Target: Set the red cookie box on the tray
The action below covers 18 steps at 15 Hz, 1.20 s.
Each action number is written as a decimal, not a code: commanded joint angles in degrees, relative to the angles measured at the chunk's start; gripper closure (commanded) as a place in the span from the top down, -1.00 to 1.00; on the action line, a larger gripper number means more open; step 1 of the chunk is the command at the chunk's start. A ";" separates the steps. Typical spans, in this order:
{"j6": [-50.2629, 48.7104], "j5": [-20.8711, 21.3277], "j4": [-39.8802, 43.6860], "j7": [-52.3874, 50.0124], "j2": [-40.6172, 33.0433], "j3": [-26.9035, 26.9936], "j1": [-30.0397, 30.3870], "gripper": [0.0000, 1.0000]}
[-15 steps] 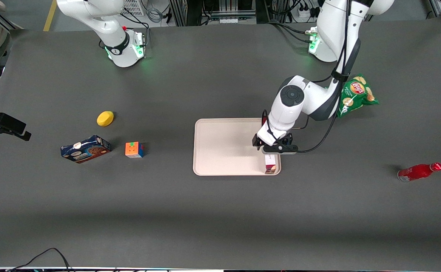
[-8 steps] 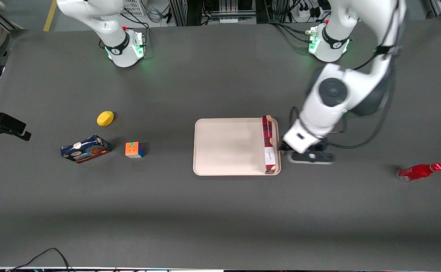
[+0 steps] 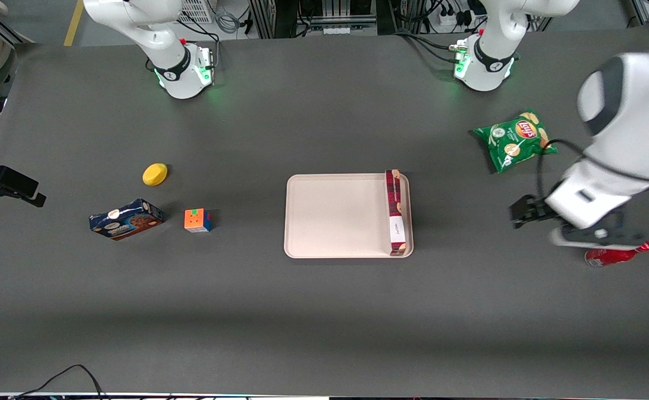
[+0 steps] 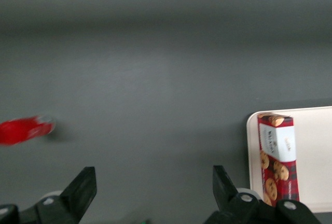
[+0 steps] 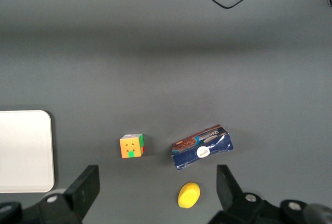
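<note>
The red cookie box [image 3: 395,211] lies flat in the tray [image 3: 335,216], along the short rim toward the working arm's end of the table. Nothing touches it. The left wrist view shows the same red cookie box [image 4: 277,156], white end section and cookie pictures up, inside the tray [image 4: 314,156]. My gripper [image 3: 520,214] hangs above bare table between the tray and a red bottle, well apart from the box. In the left wrist view the gripper [image 4: 154,182] is open, with only grey table between its fingers.
A red bottle [image 3: 616,255] lies just under the wrist, partly covered by it. A green chips bag [image 3: 516,139] lies farther from the front camera. Toward the parked arm's end lie a blue cookie box [image 3: 126,219], a colour cube [image 3: 198,220] and a yellow object [image 3: 155,174].
My gripper has left the cookie box on the tray and swung away toward the working arm's end, from over the tray to near the red bottle. The box has stayed put.
</note>
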 commanded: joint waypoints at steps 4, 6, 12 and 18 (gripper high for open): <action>-11.97 -0.38 4.19 1.31 -8.69 3.68 0.68 1.00; -12.95 0.23 4.28 1.57 -10.18 4.12 1.30 1.00; -14.19 1.11 4.20 4.04 -11.86 4.47 1.39 1.00; -14.10 2.60 3.49 4.48 -11.51 4.47 1.39 1.00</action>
